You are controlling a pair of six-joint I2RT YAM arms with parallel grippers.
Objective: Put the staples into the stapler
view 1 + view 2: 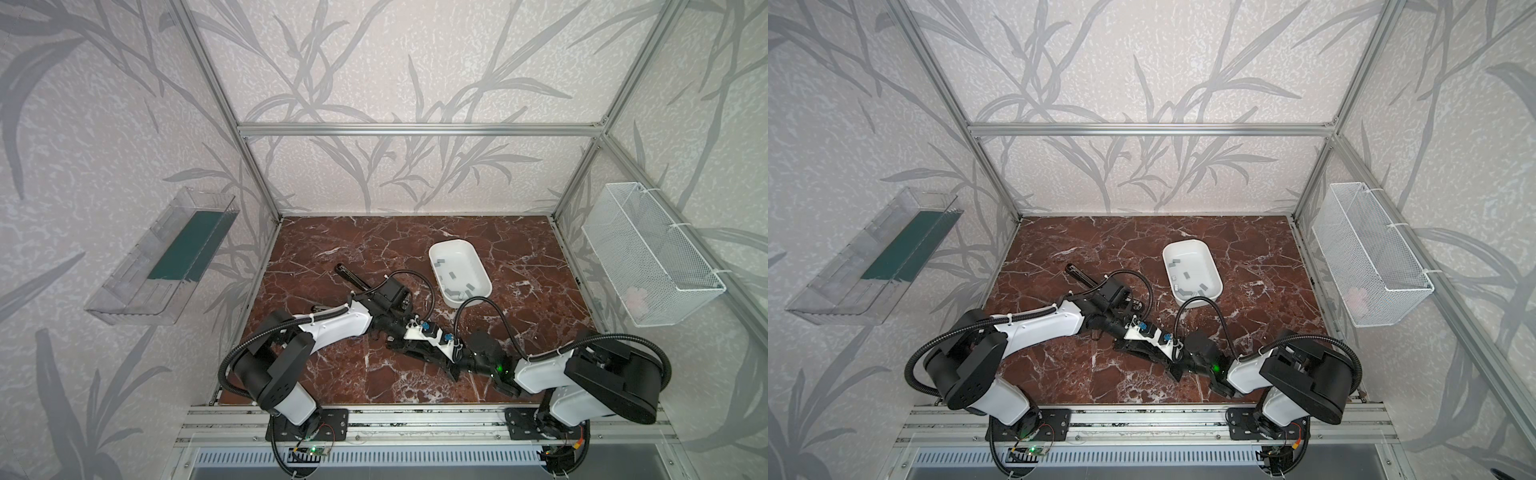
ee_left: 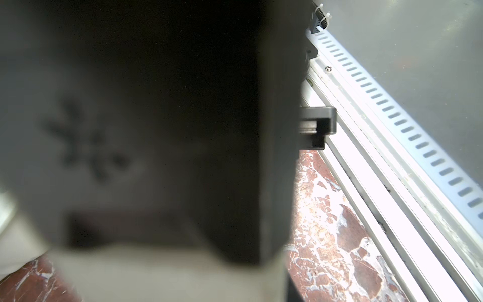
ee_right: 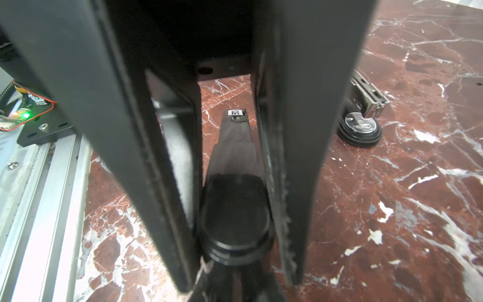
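Right gripper clenched on the black stapler, laid open on the marble table. Left gripper closed — contents indiscernible, wrist view blurred. Staples lie in the white tray — behind the arms, right of centre.

Pale walls with grey leaf pattern, aluminium frame along the edges, red-brown marbled counter, clear bin hangs on the left wall, white mesh basket opposite.
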